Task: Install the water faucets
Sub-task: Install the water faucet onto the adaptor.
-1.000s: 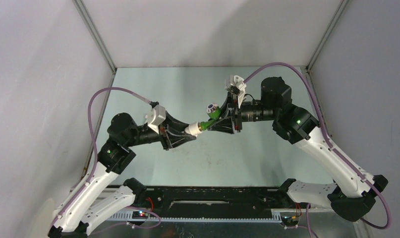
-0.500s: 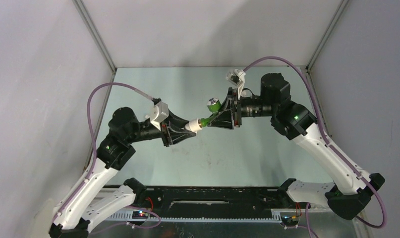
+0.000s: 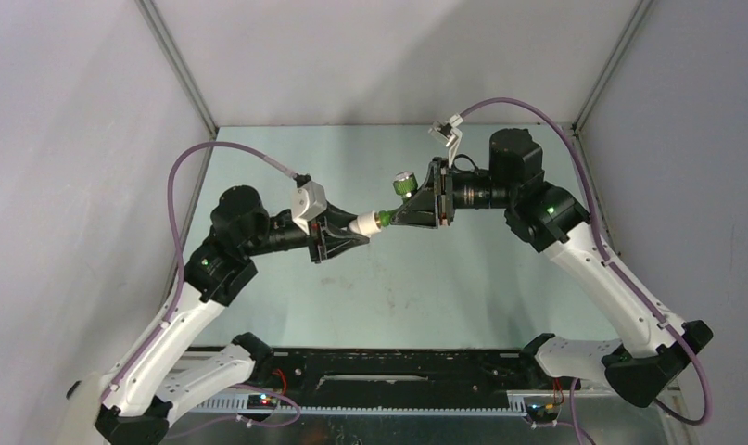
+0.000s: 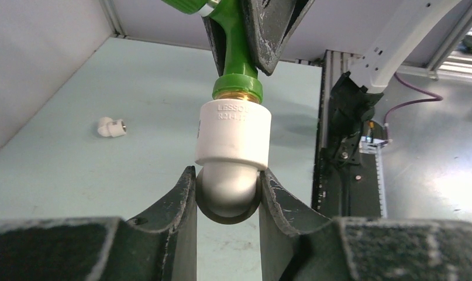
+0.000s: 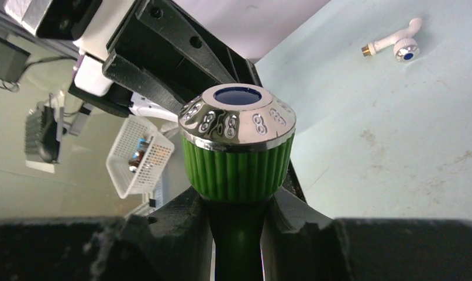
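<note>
1. Your left gripper (image 4: 227, 175) is closed tight on the rounded bend of a white elbow fitting (image 4: 233, 137). One finger presses each side, and the fitting is held up off the table (image 3: 481, 278).
2. Just past those fingers, the green tap (image 4: 233, 52) meets the fitting's open end. Its green collar sits right at the mouth, with a thin band of brass thread showing between the two.
3. Your right gripper (image 5: 238, 199) is clamped on the green tap's stem just under the knob, jaws drawn in close on either side.
4. The knob stands clear of the fingers, with a ribbed green side and a shiny cap with a blue centre.
5. From above, the two grippers face each other tip to tip over the middle of the table, with the fitting and the tap in line between them.
6. Farther out, a spare fitting (image 4: 112, 127) lies alone on the table, well apart from the joined pair.
7. The white tap (image 5: 397, 44) lies flat on the table, well away from both grippers, its brass end showing.
</note>
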